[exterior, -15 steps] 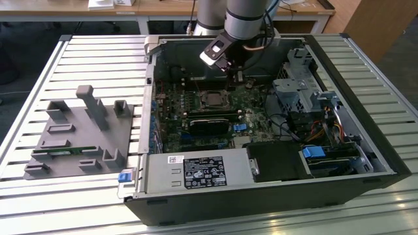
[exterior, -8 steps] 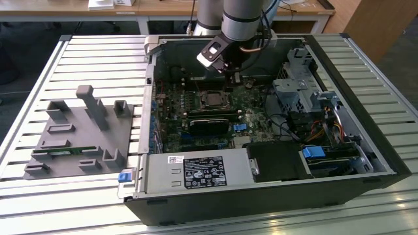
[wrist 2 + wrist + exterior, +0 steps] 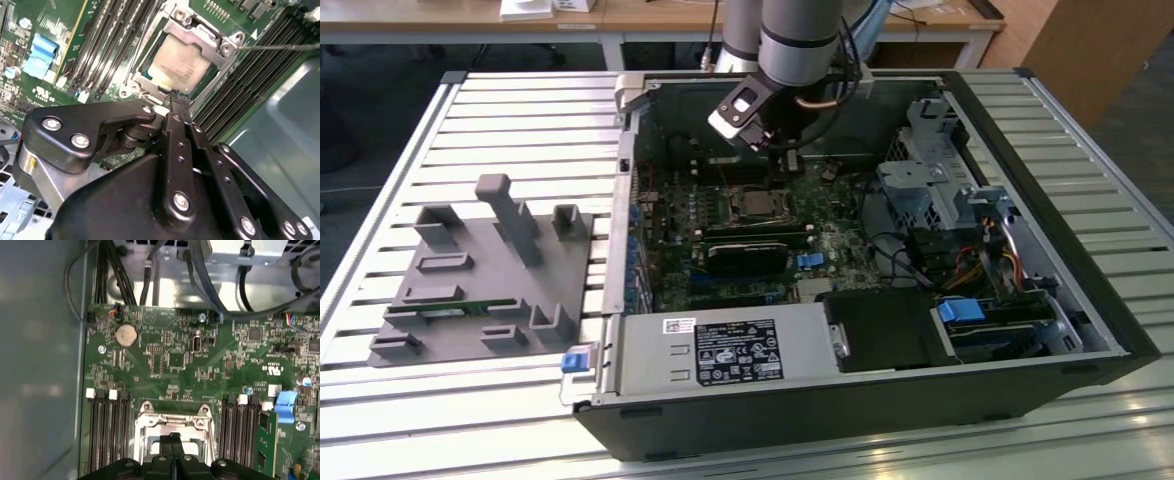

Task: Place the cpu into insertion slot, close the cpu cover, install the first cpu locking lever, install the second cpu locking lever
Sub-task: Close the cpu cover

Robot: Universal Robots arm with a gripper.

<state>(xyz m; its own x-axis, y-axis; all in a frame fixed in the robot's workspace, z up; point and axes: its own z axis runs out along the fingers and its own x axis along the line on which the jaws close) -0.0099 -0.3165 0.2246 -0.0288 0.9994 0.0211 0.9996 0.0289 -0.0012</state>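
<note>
The cpu (image 3: 175,62), a dull silver square, lies in the insertion slot (image 3: 754,205) on the green motherboard. The silver cpu cover (image 3: 200,34) lies flat around it, framing the chip, and its frame (image 3: 172,421) is also seen in the first wrist view. A thin metal locking lever (image 3: 280,47) sticks out sideways from one corner of the socket. My gripper (image 3: 175,95) hovers just above the socket's edge, its two black fingers pressed together with nothing between them. The exterior view has the gripper (image 3: 789,165) just behind the socket, inside the open computer case.
Long black memory slots (image 3: 115,45) flank the socket on both sides. A black card (image 3: 747,255) and a grey power supply box (image 3: 720,350) lie nearer the front. A drive cage with cables (image 3: 934,180) stands at the exterior view's right, a grey fixture (image 3: 480,270) outside the case.
</note>
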